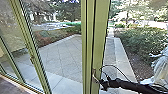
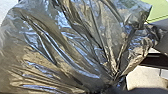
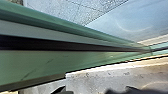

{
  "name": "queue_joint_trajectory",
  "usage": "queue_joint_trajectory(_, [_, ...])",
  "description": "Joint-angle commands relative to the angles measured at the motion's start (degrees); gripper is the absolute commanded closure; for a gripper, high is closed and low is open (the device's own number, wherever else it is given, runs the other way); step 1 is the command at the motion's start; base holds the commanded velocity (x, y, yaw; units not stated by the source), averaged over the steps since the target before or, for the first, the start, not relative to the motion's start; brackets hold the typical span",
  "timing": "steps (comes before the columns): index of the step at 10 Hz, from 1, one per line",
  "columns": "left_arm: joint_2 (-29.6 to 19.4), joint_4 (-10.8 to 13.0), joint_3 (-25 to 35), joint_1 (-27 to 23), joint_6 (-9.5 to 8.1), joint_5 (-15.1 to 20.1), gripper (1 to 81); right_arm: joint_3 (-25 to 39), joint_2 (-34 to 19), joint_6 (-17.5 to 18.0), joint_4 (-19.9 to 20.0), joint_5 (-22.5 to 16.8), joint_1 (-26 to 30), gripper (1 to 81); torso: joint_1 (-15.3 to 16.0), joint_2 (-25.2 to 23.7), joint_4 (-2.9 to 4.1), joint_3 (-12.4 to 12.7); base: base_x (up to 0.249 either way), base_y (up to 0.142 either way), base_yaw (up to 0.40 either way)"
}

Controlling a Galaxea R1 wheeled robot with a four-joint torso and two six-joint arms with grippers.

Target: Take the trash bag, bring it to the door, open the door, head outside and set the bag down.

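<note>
1. Paving (image 1: 60,56) is seen beyond the green door (image 1: 99,40).
2. Pickup is judged done: the trash bag (image 2: 62,50) is seen bunched close before the left jaws, whose opening and grip cannot be told.
3. The door handle (image 1: 94,73) is met at the right jaws; whether it is gripped, or how wide they are spread, cannot be told.
4. Going outside and setting down are judged left.
</note>
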Motion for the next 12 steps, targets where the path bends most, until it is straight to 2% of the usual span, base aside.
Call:
queue_joint_trajectory(1, [0.1, 0.0, 0.5, -0.7, 0.48, 4.3, 81.1, -1.9, -1.2, 2.5, -1.8, -21.4, -0.6, 1.0, 0.0, 0.0, 0.0, 0.0, 0.0, 0.0, 0.0])
queue_joint_trajectory(2, [0.3, -0.1, 0.5, -0.6, 0.48, 4.6, 81.1, -1.9, -1.9, 2.5, -1.7, -20.2, 0.7, 1.0, 0.0, 0.0, 0.0, 0.1, 0.0, 0.0, 0.0])
queue_joint_trajectory(4, [0.9, 0.0, 0.5, -0.3, 0.48, 8.5, 81.1, -1.9, -2.6, 2.5, -1.4, -19.1, 3.3, 1.0, 0.0, 0.0, 0.0, 0.0, 0.0, 0.0, 0.0])
queue_joint_trajectory(6, [0.4, -0.1, 0.5, 0.2, 0.48, 8.6, 81.1, -1.9, -2.7, 2.6, -1.3, -16.7, 4.7, 1.0, 0.0, 0.0, 0.0, 0.0, 0.0, 0.0, 0.0])
queue_joint_trajectory(9, [0.1, -0.1, 0.5, 0.6, 0.48, 8.6, 81.1, -1.7, -3.8, 2.6, -1.0, -16.6, 7.5, 1.0, 0.1, 0.1, 0.0, -0.1, 0.0, 0.0, 0.0])
queue_joint_trajectory(12, [-0.1, -0.1, 0.5, 0.7, 0.48, 8.6, 81.1, 2.6, -7.3, 3.1, -1.0, -13.4, 10.0, 1.0, 0.1, 0.1, 0.0, -0.2, 0.0, 0.0, 0.0])
